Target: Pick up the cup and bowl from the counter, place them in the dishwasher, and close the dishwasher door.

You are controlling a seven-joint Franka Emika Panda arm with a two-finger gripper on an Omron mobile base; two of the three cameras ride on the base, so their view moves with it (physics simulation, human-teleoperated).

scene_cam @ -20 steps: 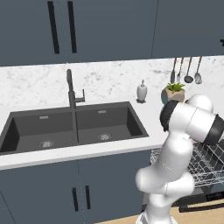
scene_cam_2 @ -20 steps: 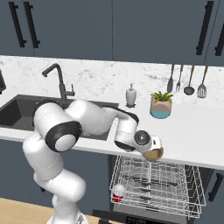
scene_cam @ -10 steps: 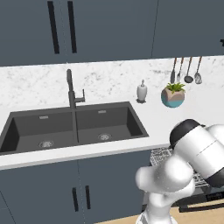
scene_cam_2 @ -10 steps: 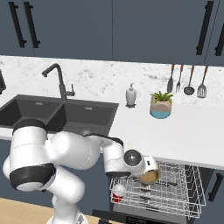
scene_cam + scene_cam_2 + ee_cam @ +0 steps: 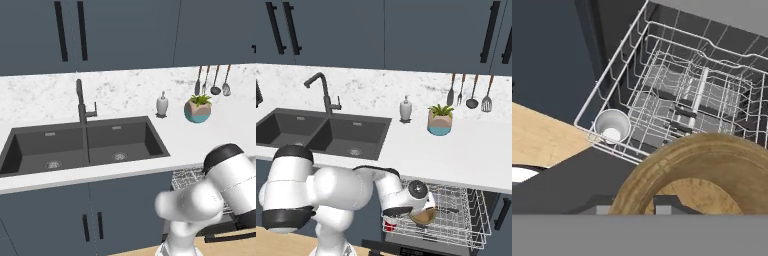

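Lowered since half a second ago, the arm now has its elbow bent further down and the gripper sits just over the pulled-out rack, where before it hung a little higher at the rack's back. The gripper's fingers are clamped on the rim of the wooden bowl, which fills the near part of the hand view, tilted, with its brown inside facing the camera. From the right base camera the bowl hangs below the wrist, inside the rack's front left part.

Just beyond the bowl in the hand view, the cup stands upright in the rack's corner, its white mouth open upward. Past it the wire grid runs back into the dark dishwasher.

Above the rack lies the counter, white and plain. On it, further back, stand a potted plant and a soap bottle, well apart from the sink and its black tap. Utensils hang on the wall behind.
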